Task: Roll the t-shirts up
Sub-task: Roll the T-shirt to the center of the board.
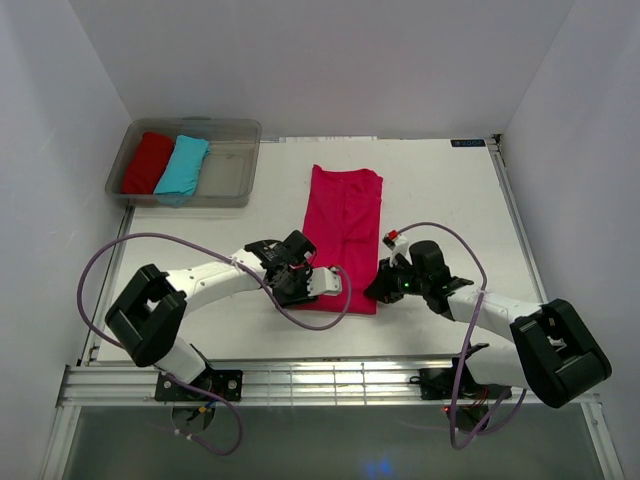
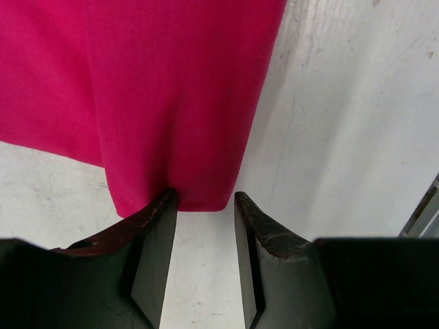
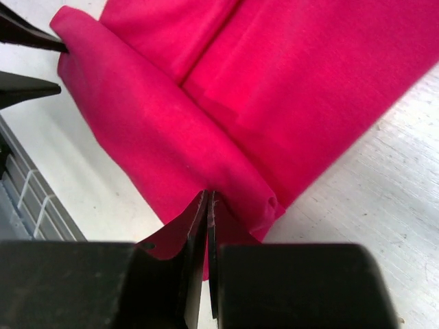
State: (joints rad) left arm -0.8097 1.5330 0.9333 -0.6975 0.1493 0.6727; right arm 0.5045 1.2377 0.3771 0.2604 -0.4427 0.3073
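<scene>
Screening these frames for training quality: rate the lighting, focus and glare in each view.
Top external: even, diffuse light, sharp throughout, only soft shadows, with the t-shirt clean against the pale table. Left wrist: shirt and table surface are sharp, while the close fingers look dark and slightly soft. Right wrist: the fabric weave is crisp and the fingers are a near-black, underexposed mass. No glare seen.

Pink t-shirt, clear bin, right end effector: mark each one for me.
pink t-shirt (image 1: 343, 225), top external view, middle of the flat folded fabric.
clear bin (image 1: 228, 172), top external view, bare floor at its right end.
right end effector (image 3: 208, 196), right wrist view, midway between its fingertips.
</scene>
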